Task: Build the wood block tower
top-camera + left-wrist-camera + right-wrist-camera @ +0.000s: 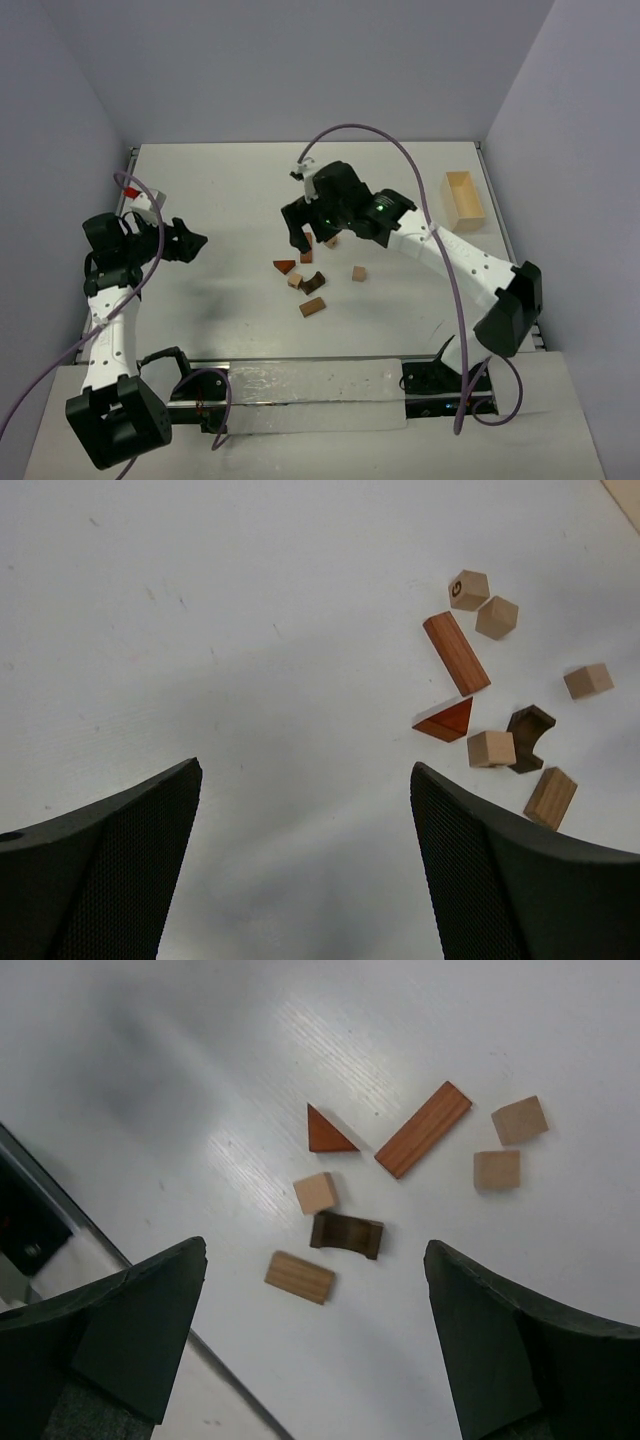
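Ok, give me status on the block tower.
Left hand open, empty, off to the side. Right hand open, empty, over the blocks. Blocks loose on the table, none stacked. Nothing blocking.

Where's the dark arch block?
In the top view, the arch sits near the centre, just right of a tan cube and just beyond the short bar.

White links, black joints (purple cables)

Your right gripper hangs open over scattered wooden blocks; your left gripper gapes well left of them; a wooden box sits far right.
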Controlling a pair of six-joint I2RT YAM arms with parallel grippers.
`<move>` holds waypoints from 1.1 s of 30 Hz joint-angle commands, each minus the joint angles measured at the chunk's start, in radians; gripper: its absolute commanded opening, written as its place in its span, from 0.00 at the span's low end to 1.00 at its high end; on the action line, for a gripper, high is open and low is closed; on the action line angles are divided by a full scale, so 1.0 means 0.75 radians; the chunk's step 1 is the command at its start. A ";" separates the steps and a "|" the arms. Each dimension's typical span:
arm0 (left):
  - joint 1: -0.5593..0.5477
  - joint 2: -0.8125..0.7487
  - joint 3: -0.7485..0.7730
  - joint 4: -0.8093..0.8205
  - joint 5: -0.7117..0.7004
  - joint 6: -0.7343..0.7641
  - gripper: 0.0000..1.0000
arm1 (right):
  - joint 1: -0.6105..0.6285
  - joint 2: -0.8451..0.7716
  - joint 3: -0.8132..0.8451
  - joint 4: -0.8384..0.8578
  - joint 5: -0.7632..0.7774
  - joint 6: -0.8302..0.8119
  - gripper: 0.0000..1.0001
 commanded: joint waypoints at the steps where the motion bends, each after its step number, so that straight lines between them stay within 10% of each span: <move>1: -0.060 -0.041 -0.014 -0.023 0.092 0.169 0.91 | -0.050 -0.136 -0.176 0.024 -0.139 -0.311 0.96; 9: -0.297 -0.081 -0.040 -0.016 -0.057 0.263 0.91 | -0.155 -0.149 -0.380 0.101 -0.101 -0.473 0.98; 33: -0.397 -0.010 -0.083 0.063 -0.151 0.263 0.90 | -0.420 0.834 0.541 -0.133 -0.257 -0.588 0.60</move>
